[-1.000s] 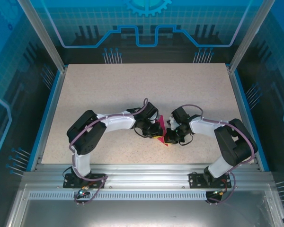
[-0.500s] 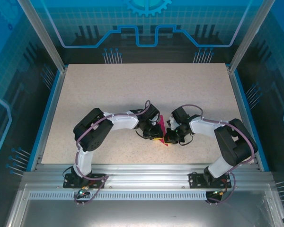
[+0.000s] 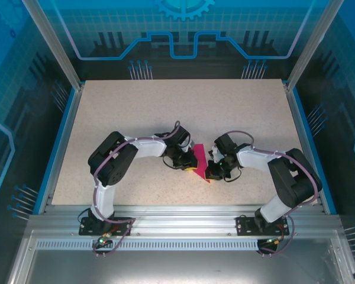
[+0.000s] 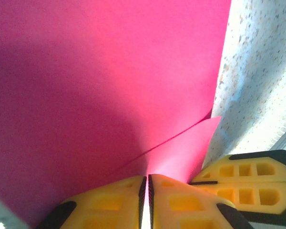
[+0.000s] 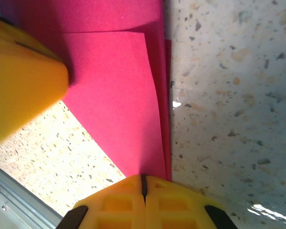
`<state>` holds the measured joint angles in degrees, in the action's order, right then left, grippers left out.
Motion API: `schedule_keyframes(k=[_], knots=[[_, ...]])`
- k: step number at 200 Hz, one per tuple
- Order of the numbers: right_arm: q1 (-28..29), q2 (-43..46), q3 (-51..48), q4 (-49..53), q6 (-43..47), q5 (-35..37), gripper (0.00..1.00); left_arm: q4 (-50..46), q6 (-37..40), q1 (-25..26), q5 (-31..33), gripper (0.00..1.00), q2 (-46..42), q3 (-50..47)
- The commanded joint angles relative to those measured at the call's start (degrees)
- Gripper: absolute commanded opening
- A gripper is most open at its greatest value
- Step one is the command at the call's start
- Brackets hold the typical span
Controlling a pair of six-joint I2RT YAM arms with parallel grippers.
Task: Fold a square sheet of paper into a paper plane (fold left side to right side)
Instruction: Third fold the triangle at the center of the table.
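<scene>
The square sheet of paper (image 3: 199,161) lies mid-fold, front centre of the surface (image 3: 165,112).
Your left gripper (image 4: 148,183) presses on the folded sheet, likely to smooth it flat; your right gripper (image 5: 143,183), fingers together, seems to pin the doubled edge.

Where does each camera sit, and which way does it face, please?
Top external: above and behind the arms, looking down on the speckled beige table; both arms show whole, left gripper and right gripper meeting at the thin magenta-pink paper sheet.
Left wrist: on the left arm, looking along its yellow fingers at the sheet, close up.
Right wrist: on the right arm, looking down past its shut yellow fingers at the sheet's layered edge.
Shared: each wrist view catches the other gripper's yellow finger.
</scene>
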<state>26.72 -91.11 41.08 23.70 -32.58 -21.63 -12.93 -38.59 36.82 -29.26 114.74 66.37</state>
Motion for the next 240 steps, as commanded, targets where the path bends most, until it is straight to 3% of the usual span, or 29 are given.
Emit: schedule_keyframes(k=[1,56,117,171,240], knots=[[0.88,-3.00,-3.39,8.44,0.50,8.88,0.04,-3.54,4.11,-5.72,8.26,0.17,1.28,-3.08],[0.88,-3.28,-3.11,8.05,0.53,8.53,0.04,-4.37,6.52,-8.93,7.78,0.21,-2.33,-2.32],[0.88,-3.13,-2.89,8.19,0.74,8.21,0.04,-3.24,3.96,-5.63,6.43,0.24,-15.45,-5.95],[0.88,-3.12,-2.78,8.11,0.64,8.10,0.04,-2.09,2.30,2.17,3.51,0.24,-8.20,-0.70],[0.97,-1.67,-2.84,6.86,0.63,6.40,0.04,-3.18,2.72,3.81,5.42,0.23,-1.44,1.79]])
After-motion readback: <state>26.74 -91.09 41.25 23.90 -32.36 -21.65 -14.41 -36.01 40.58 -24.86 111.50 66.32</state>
